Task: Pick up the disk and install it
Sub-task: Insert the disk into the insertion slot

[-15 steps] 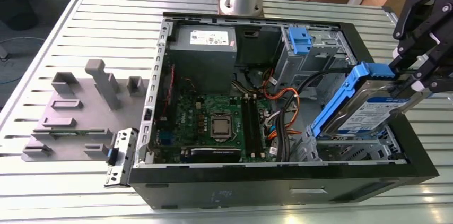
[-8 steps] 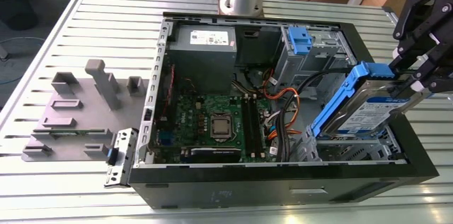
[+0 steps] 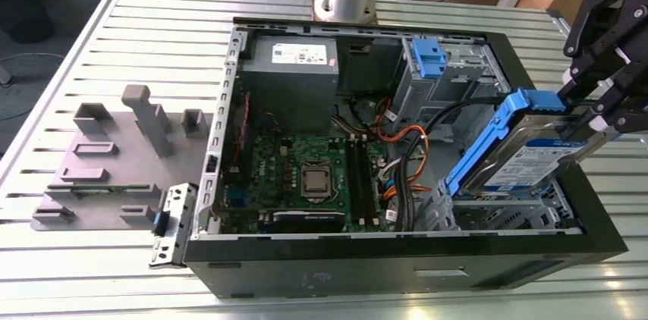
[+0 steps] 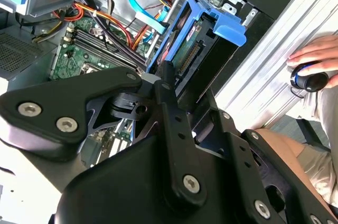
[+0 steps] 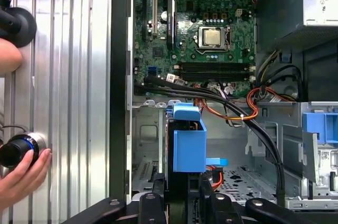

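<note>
The disk [image 3: 526,159] is a silver drive with a white-and-blue label in blue plastic rails. It hangs tilted, blue end tab up, over the open computer case [image 3: 405,263] at the exterior view's right. My gripper [image 3: 596,119] is shut on its upper end. The drive's lower end dips toward the metal drive bay [image 3: 506,214] at the case's near corner. In the second wrist view the disk [image 4: 196,28] points away from my gripper [image 4: 168,84], over the cables. In the first wrist view the disk [image 5: 189,140] stands edge-on above my gripper [image 5: 182,195].
Inside the case lie the green motherboard [image 3: 303,176], a grey power supply [image 3: 291,62], a blue-tabbed drive cage [image 3: 430,58] and orange and black cables [image 3: 405,153]. Grey fixtures [image 3: 102,161] stand on the slatted table. A person's hand [image 5: 21,176] rests on a knob beside the case.
</note>
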Motion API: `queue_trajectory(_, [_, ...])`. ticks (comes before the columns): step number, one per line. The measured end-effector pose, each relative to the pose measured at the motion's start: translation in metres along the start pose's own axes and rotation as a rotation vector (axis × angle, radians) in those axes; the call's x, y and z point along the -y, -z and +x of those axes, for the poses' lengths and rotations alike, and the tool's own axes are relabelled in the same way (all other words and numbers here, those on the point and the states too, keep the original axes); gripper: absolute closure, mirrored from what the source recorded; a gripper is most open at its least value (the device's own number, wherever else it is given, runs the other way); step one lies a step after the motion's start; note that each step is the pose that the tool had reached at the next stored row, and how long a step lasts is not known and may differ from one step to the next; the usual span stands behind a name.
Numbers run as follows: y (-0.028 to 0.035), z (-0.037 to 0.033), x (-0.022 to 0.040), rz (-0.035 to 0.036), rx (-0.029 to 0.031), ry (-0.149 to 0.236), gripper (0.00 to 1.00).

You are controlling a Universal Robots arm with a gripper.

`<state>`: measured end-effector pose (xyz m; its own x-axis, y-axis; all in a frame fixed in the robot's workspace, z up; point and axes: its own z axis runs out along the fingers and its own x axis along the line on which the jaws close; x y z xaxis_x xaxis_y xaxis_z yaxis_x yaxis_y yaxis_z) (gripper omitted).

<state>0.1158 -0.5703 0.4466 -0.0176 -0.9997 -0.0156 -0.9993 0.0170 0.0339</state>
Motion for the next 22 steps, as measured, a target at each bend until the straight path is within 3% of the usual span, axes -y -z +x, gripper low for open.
queue_trajectory(7, [-0.0068,0.0001,0.0003,0.0,0.0,0.0,0.65])
queue_trajectory(22, [-0.034,0.0005,0.0012,0.0001,0.0002,-0.001,0.65])
